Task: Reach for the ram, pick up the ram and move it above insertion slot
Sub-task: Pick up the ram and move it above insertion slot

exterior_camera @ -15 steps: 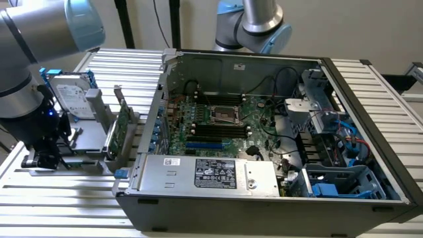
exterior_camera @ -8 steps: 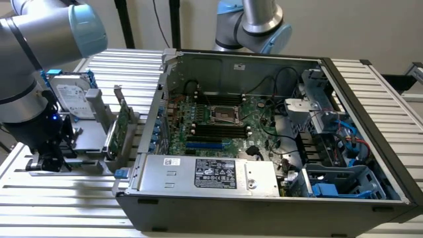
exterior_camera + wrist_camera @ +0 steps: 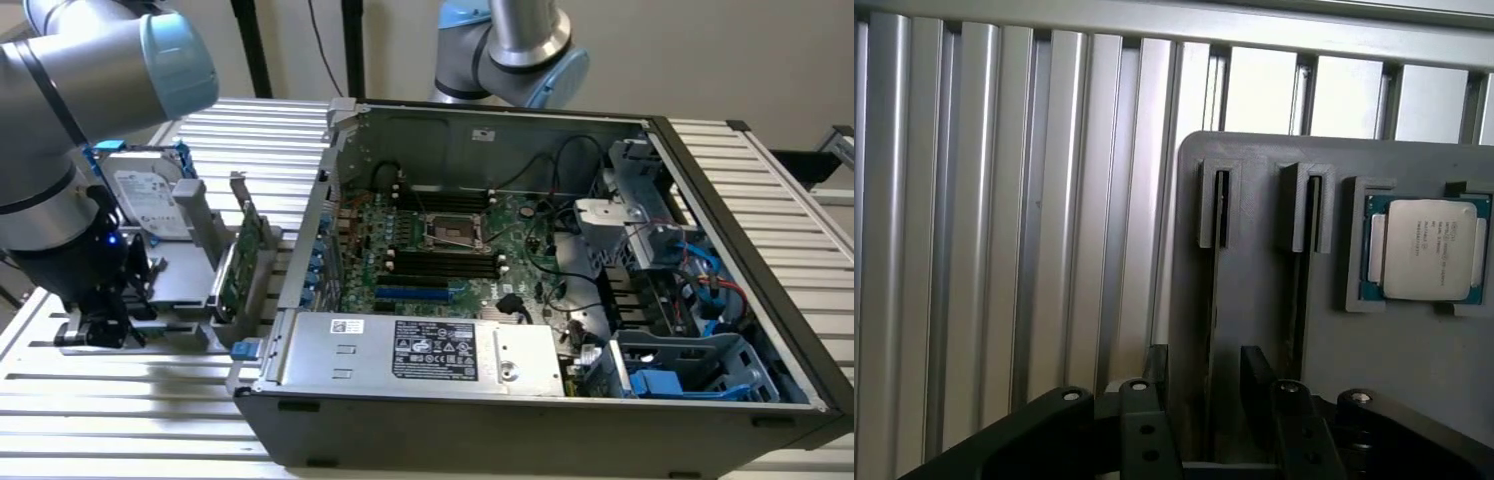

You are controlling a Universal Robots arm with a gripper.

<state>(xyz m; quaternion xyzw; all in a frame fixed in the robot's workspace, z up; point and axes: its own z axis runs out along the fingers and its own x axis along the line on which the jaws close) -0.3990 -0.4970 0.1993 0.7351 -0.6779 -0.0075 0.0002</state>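
My gripper [image 3: 1206, 365] hangs low over a grey holder block [image 3: 1254, 300] and is open. Its two black fingers [image 3: 1157, 375] stand apart on either side of a narrow slot in the block. A thin dark edge [image 3: 1221, 205] runs along that slot and may be the ram seen edge-on; I cannot tell for sure. In the exterior view the gripper [image 3: 100, 325] is down at the near end of the holder, at the exterior view's left, and the arm hides the ram there. The black memory slots [image 3: 441, 262] lie on the motherboard inside the open computer case [image 3: 694, 420].
A processor chip [image 3: 1429, 250] sits in a pocket of the holder beside a second narrow slot [image 3: 1304, 205]. The silver hard drive [image 3: 140, 200] and a wider green card [image 3: 240, 265] stand upright on the holder. A second arm [image 3: 514, 50] rises behind the case. The table is ribbed aluminium [image 3: 134, 400].
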